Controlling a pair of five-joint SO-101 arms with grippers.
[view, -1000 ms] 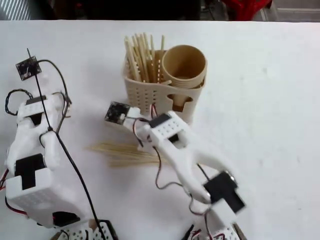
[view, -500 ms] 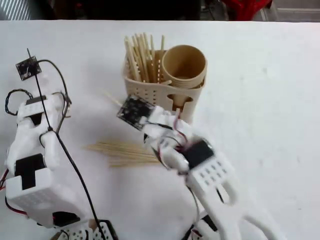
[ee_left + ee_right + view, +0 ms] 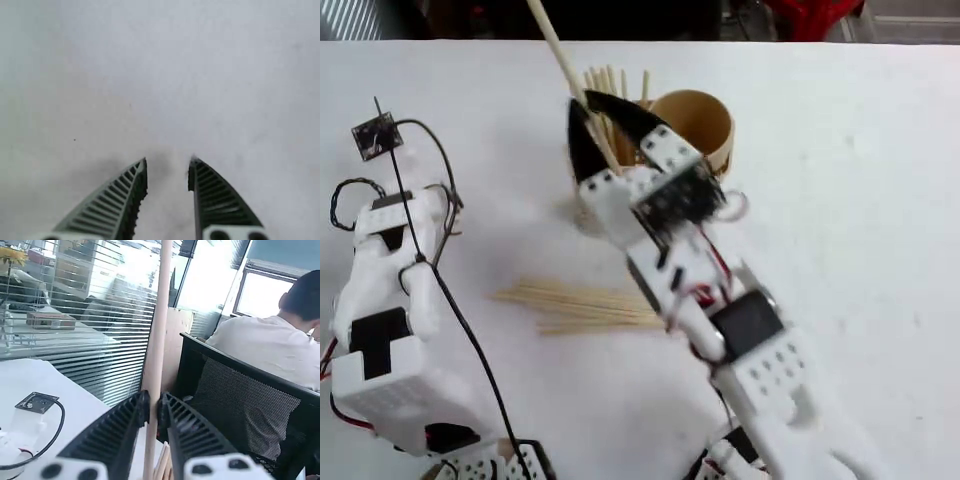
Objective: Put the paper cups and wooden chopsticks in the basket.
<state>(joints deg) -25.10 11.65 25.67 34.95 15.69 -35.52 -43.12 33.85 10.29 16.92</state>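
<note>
My right gripper (image 3: 597, 133) hangs raised over the basket (image 3: 582, 205), shut on one wooden chopstick (image 3: 563, 57) that points steeply up and away. The same chopstick (image 3: 157, 335) runs upright between the dark fingers (image 3: 127, 422) in the right wrist view. The basket holds several upright chopsticks (image 3: 616, 85) and stacked paper cups (image 3: 700, 125). A loose bundle of chopsticks (image 3: 575, 305) lies on the table in front of the basket. My left gripper (image 3: 167, 172) points down at bare white table, open and holding nothing.
The left arm (image 3: 385, 300) rests folded at the table's left side with a small black board (image 3: 375, 135) and trailing cables. The right arm (image 3: 740, 340) stretches diagonally over the table's middle.
The right arm swung up from the bundle on the table, lifting one chopstick, and now holds it above the basket. The left arm stayed still.
</note>
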